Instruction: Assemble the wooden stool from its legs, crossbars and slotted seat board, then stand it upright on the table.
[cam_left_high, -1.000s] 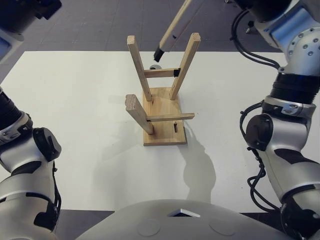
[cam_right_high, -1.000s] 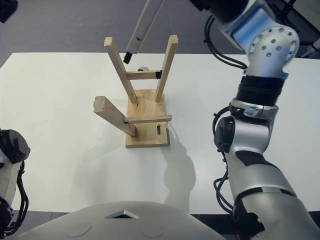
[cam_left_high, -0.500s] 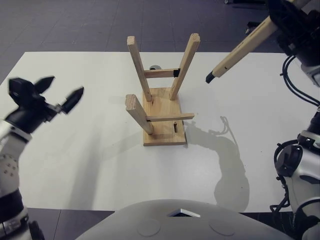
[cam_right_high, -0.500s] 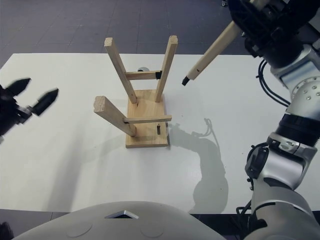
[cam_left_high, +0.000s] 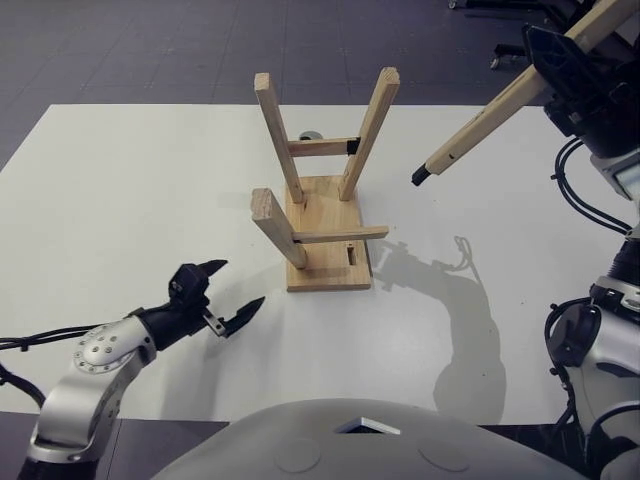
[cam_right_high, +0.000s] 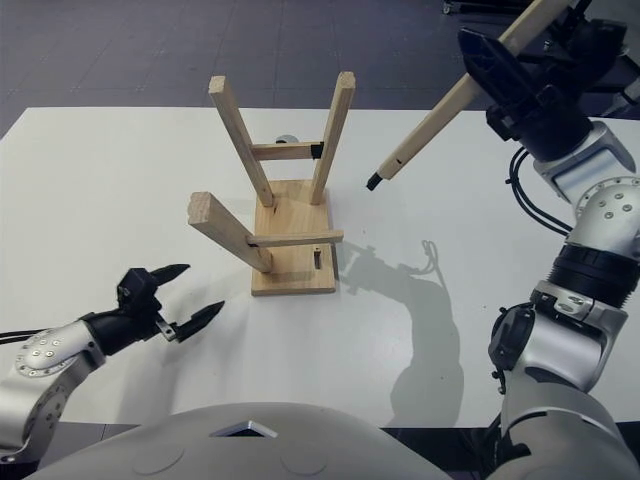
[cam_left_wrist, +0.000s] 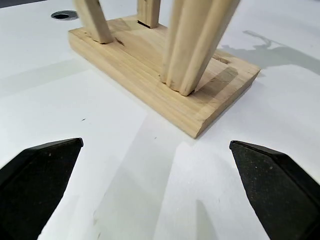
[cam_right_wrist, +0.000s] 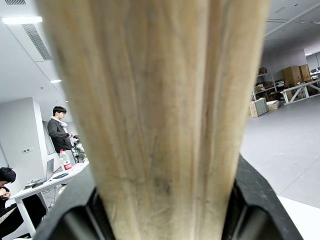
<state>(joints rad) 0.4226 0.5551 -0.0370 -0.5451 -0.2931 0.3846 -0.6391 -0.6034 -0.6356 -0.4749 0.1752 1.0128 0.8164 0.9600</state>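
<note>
The slotted seat board (cam_left_high: 328, 247) lies flat on the white table (cam_left_high: 120, 200) with three wooden legs standing up from it: two far legs (cam_left_high: 278, 135) joined by a crossbar (cam_left_high: 322, 146), and a near-left leg (cam_left_high: 276, 228) with a second crossbar (cam_left_high: 343, 235) sticking out to the right. My right gripper (cam_left_high: 575, 75) is high at the right, shut on a fourth wooden leg (cam_left_high: 478, 120) that slants down toward the stool. My left gripper (cam_left_high: 225, 300) hovers open just above the table, near-left of the board (cam_left_wrist: 150, 65).
A small round metal piece (cam_left_high: 312, 135) lies on the table behind the stool. The table's left and right sides are bare white surface. Dark floor lies beyond the far edge.
My left arm dropped from the far left to low near the board's front-left corner, fingers still open. The right arm holding the leg moved down and to the side.
</note>
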